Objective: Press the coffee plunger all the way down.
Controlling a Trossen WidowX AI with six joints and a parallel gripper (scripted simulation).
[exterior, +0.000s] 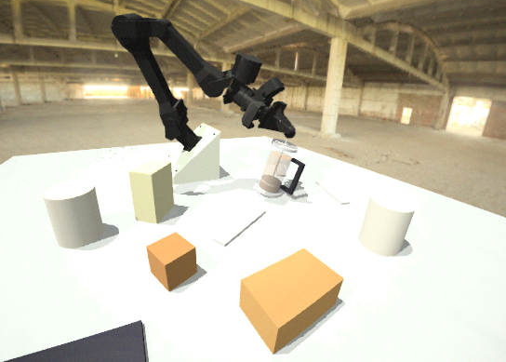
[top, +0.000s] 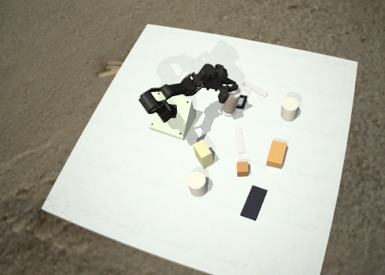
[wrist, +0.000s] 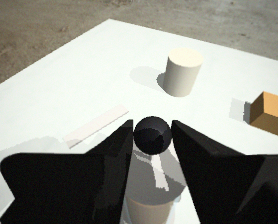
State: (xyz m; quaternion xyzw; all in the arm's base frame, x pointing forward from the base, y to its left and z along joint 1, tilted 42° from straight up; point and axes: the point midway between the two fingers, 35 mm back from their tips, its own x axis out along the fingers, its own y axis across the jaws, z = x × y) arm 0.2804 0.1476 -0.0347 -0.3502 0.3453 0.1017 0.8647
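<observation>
The coffee press (top: 231,104) (exterior: 277,165) (wrist: 150,211) has a clear jar with brown contents and a black handle (top: 243,102) (exterior: 300,175). It stands beyond the arm's base, leaning toward its handle side, its foot seemingly not flat on the table. My gripper (exterior: 289,133) (wrist: 152,124) is shut on the black round plunger knob (wrist: 153,140), just above the lid (exterior: 285,145) (wrist: 141,175). A short piece of rod shows between the knob and the lid in the exterior view. How far down the plunger sits inside the jar is hard to tell.
Two pale strips (top: 255,88) (top: 240,139) lie near the press. Two white cylinders (top: 289,109) (top: 197,184), a yellow block (top: 203,154), a small orange cube (top: 242,169), a larger orange block (top: 277,154) and a dark flat slab (top: 254,203) are farther off.
</observation>
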